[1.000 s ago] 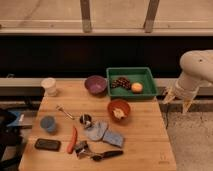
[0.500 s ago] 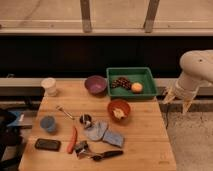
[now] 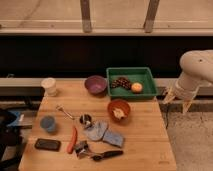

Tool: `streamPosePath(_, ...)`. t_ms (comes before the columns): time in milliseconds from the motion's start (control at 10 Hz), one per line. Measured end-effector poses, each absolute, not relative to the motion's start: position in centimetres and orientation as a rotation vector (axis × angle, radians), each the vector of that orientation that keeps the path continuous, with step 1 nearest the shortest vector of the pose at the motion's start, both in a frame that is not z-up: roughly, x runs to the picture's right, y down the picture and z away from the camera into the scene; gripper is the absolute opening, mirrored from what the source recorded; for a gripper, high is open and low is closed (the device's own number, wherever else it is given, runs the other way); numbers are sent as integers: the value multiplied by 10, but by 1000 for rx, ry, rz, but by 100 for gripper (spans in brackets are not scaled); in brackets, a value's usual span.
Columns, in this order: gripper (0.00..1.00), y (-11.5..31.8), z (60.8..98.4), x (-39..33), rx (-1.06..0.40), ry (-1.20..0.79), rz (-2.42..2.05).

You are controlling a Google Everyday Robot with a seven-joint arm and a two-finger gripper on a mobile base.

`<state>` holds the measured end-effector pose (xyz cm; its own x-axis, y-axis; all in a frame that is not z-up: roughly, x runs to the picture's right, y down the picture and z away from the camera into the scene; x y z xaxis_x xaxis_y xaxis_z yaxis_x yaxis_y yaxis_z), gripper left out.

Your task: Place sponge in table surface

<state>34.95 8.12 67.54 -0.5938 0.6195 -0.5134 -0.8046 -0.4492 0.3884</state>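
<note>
The sponge (image 3: pixel 114 138), a small medium-blue flat block, lies on the table surface (image 3: pixel 145 145) near the front middle, right against a paler grey-blue cloth (image 3: pixel 95 131). My gripper (image 3: pixel 175 102) hangs off the table's right edge, beyond the green tray, on a bulky white arm (image 3: pixel 198 67). Its two fingers point down, open, with nothing between them. It is well to the right of the sponge and farther back.
A green tray (image 3: pixel 145 76) with an orange and dark items stands at the back right. Also on the wood: purple bowl (image 3: pixel 95 84), orange bowl (image 3: pixel 119 109), white cup (image 3: pixel 49 86), blue cup (image 3: pixel 48 123), black phone (image 3: pixel 47 144), red utensil (image 3: pixel 73 139), spoon (image 3: pixel 66 112).
</note>
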Motion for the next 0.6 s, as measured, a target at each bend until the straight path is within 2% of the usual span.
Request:
streamPosePath(300, 65, 82, 674, 349, -380, 764, 2087)
streamPosePath(600, 65, 74, 666, 321, -373, 670, 1964)
